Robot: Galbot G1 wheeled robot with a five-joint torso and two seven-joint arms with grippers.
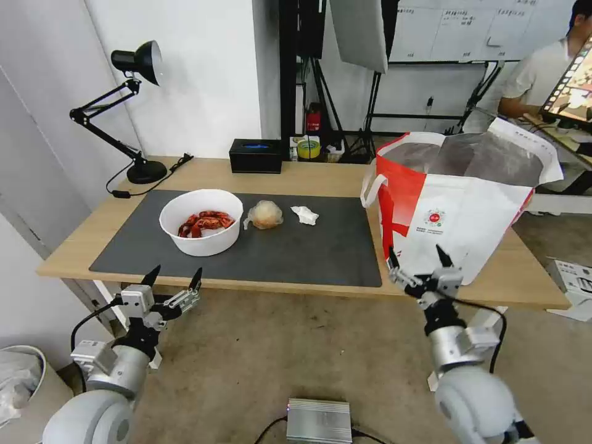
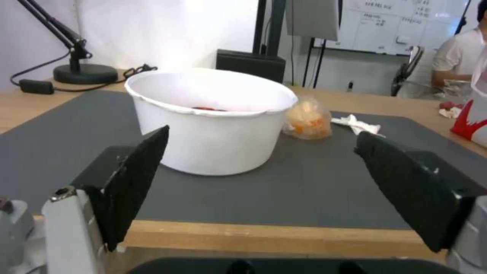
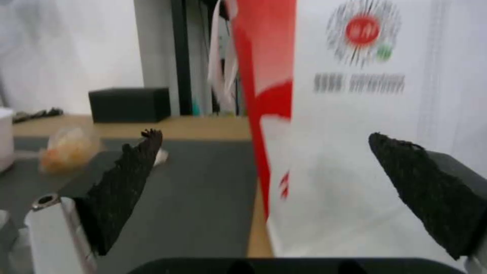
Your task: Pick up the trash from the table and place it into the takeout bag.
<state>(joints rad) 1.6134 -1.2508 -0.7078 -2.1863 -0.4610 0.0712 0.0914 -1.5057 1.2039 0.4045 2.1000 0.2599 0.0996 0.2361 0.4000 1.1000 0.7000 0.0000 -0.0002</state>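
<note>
Both grippers hover just off the near edge of the table (image 1: 290, 176), each with its jaws spread wide and holding nothing. Taking the dark grey mat (image 1: 296, 246) as the landmark, the left gripper (image 1: 174, 279) sits before its near-left part, facing the white bowl (image 1: 201, 221), and the right gripper (image 1: 418, 257) sits off its near-right corner, facing the front wall of the takeout bag (image 1: 456, 213).

As I judge it, the task has barely begun for what lies in sight: three pieces of trash rest on the mat. The bowl of red scraps stands on the mat's left half, the wrapped pale-orange lump (image 1: 265, 215) lies just beside it toward the middle, and the crumpled white tissue (image 1: 305, 215) lies near the lump on the side toward the bag. The bag stands upright and open off the mat's right edge, its silvery lining showing; what it holds I cannot tell.

Beyond the mat's far edge sits a black box (image 1: 256, 155), and off its far-left corner a black desk lamp (image 1: 132, 111). Below the table, a concrete floor carries a small metal unit (image 1: 319, 420).
</note>
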